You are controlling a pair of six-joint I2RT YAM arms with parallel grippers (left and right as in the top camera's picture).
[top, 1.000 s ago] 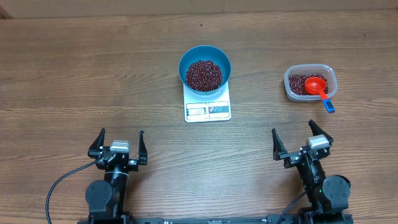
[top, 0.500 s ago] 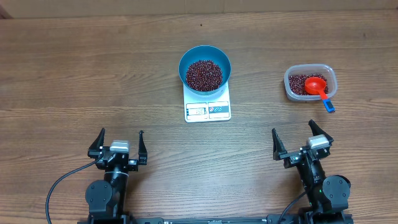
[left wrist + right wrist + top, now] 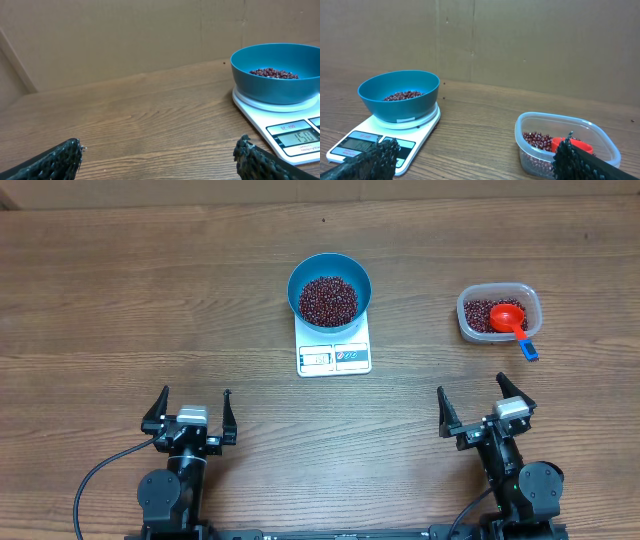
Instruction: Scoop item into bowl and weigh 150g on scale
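Two grippers: left gripper [image 3: 195, 394] at lower left of the overhead view, right gripper [image 3: 470, 386] at lower right, both black, jaws spread wide, nothing between them, well apart from every other item. In the wrist views only the dark, rough-textured fingertips [image 3: 56, 162] show, cut off at the bottom corners. One bowl [image 3: 330, 275]: round, deep, smooth bright blue, upper centre, standing on the scale and covering its rear part. One scale [image 3: 335, 356]: flat, white, rectangular, with a grey display and a label along the front edge. The digits are too small to read overhead; the left wrist view shows what looks like 150. Beans [image 3: 328, 300]: too many to count, tiny, roundish, dark red-brown, in two lots, one a loose heap in the bowl, well below the rim, the other a deep layer in the tub. One tub [image 3: 470, 300]: clear plastic, rectangular with rounded corners, upper right, well apart from the scale. One scoop [image 3: 507, 317]: small, red plastic, its cup resting on the beans in the tub, its handle crossing the tub's lower right rim and ending in a blue tip over the table. In the right wrist view a finger hides most of the scoop. One table [image 3: 120, 300]: brown wood-grain surface, running past the frame edges. Behind it in the wrist views, a plain brown cardboard wall [image 3: 545, 45].
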